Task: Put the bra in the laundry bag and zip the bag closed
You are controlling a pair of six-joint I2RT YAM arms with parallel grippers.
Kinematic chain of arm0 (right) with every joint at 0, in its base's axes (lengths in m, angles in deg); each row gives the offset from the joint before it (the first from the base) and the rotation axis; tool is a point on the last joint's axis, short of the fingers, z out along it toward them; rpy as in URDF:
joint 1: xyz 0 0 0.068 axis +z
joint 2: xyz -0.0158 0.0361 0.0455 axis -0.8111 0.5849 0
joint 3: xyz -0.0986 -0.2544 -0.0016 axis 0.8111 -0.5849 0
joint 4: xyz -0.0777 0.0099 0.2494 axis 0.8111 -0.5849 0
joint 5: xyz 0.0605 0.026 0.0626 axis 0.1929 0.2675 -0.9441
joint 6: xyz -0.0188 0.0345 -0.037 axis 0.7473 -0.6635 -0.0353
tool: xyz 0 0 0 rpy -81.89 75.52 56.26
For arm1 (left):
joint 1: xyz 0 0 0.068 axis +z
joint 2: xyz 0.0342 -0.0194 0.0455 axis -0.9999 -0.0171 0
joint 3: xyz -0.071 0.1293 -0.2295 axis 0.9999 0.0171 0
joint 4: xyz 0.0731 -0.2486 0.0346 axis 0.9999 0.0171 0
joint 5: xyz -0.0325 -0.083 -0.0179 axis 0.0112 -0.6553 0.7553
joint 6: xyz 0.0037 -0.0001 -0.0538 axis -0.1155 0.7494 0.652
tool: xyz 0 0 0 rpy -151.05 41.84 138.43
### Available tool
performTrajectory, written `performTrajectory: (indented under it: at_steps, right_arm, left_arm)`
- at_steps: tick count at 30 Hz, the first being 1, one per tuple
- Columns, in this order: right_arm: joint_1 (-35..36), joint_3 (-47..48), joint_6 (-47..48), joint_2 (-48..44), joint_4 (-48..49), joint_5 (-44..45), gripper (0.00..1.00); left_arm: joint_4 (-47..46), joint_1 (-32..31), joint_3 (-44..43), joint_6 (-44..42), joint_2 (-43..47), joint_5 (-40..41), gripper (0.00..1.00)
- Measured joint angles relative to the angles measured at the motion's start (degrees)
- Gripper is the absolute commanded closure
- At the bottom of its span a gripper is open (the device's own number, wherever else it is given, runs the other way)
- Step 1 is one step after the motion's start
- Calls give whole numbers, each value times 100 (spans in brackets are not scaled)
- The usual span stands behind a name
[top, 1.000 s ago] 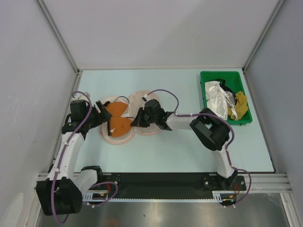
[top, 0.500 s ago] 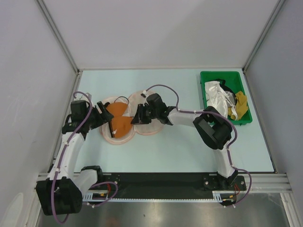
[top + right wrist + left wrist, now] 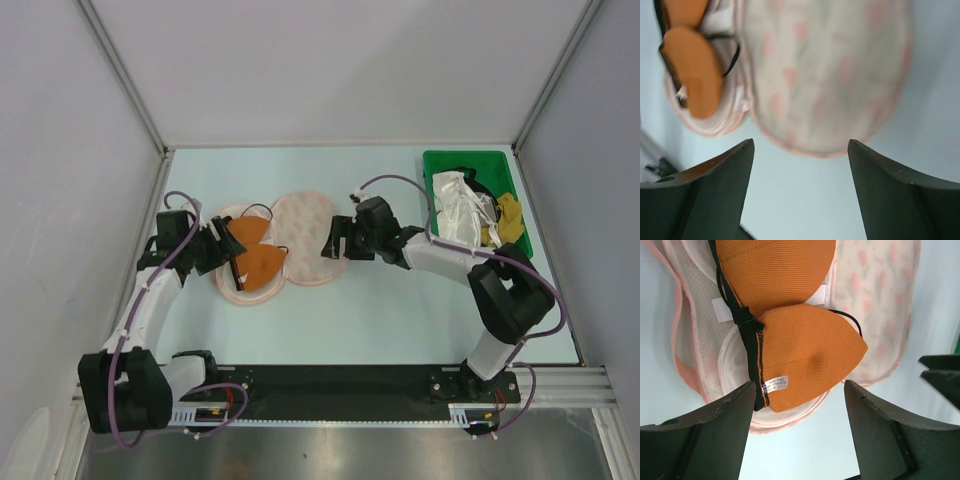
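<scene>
The bra [image 3: 800,350] lies in the left half of the laundry bag [image 3: 305,240], both orange cups up on the white mesh and a thin black strap [image 3: 747,335] bunched along its edge. The bag is unzipped. Its other half is spread flat to the right, speckled print up. My left gripper [image 3: 228,252] hovers over the bra with its fingers spread wide and nothing between them. My right gripper [image 3: 332,243] hangs at the right edge of the printed half, also agape and empty. All this sits on a pale blue-green table [image 3: 400,310] ringed by plain grey walls [image 3: 300,70]. A green bin [image 3: 440,165] of crumpled cloths stands at the far right. A white tag [image 3: 776,384] on the nearer cup seems to start "SIZE FREE"; the rest is too small to read.
</scene>
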Motion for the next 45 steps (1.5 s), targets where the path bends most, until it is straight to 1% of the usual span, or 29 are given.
performTrajectory:
  at_steps: [1, 4, 7, 8, 10, 12, 15, 18, 19, 21, 24, 28, 30, 32, 33, 34, 36, 38, 40, 42, 45]
  right_arm:
    - [-120, -20, 81, -76, -39, 205, 19]
    - [-387, -105, 192, -133, -48, 579, 25]
    - [-575, -232, 229, -72, -44, 791, 29]
    - [-614, -240, 251, -4, -7, 852, 35]
    - [-640, -238, 321, 245, 221, 918, 42]
    - [-634, -227, 378, 501, 363, 938, 44]
    - [-599, -24, 483, 796, 566, 999, 58]
    - [-533, 212, 577, 1071, 636, 1161, 76]
    - [-507, 251, 599, 1115, 660, 1239, 87]
    - [-431, 278, 623, 1152, 634, 1475, 95]
    - [-350, 273, 649, 1145, 592, 1803, 100]
    - [-291, 131, 791, 887, 282, 2173, 100]
    - [-306, 15, 920, 603, 11, 2310, 100]
    - [-313, -94, 1025, 256, -212, 2378, 100]
    - [-313, -131, 1064, 83, -304, 2402, 100]
    - [-313, -205, 1102, -184, -400, 2424, 100]
    - [-313, -319, 1121, -640, -535, 2428, 100]
    - [-313, -446, 1113, -1108, -634, 2411, 100]
    - [-310, -579, 1060, -1526, -715, 2354, 100]
    - [-313, -706, 992, -1873, -758, 2251, 100]
    - [-330, -866, 824, -2253, -800, 2050, 100]
  left_arm:
    - [0, 0, -37, 0, -133, -28, 23]
    - [-2, 4, -140, 9, -358, -107, 23]
    - [-9, 7, -201, 48, -337, -173, 23]
    - [-11, 9, -210, 57, -319, -181, 23]
    - [-13, 11, -212, 87, -264, -195, 23]
    - [-13, 11, -212, 90, -223, -212, 23]
    - [-4, 11, -212, 90, -151, -232, 23]
    - [0, 11, -212, 87, -70, -229, 23]
    - [0, 11, -212, 87, -48, -229, 24]
    - [0, 11, -212, 87, -15, -238, 26]
    - [0, 11, -214, 85, 7, -317, 28]
    - [-4, -116, -225, 50, 74, -476, 22]
    - [-31, -509, -291, 26, 90, -396, 18]
    - [-225, -1255, -365, 11, 92, -262, 14]
    - [-350, -1596, -385, 20, 92, -234, 10]
    - [-608, -2092, -391, 39, 94, -155, 9]
    - [-1095, -2813, -372, 87, 90, -31, 6]
    - [-1703, -3464, -350, 87, 37, 197, 5]
    - [-2371, -4146, -378, 31, -227, 522, 5]
    - [-2855, -4688, -461, -11, -627, 723, 5]
    - [-3475, -5318, -557, -131, -1325, 1005, 6]
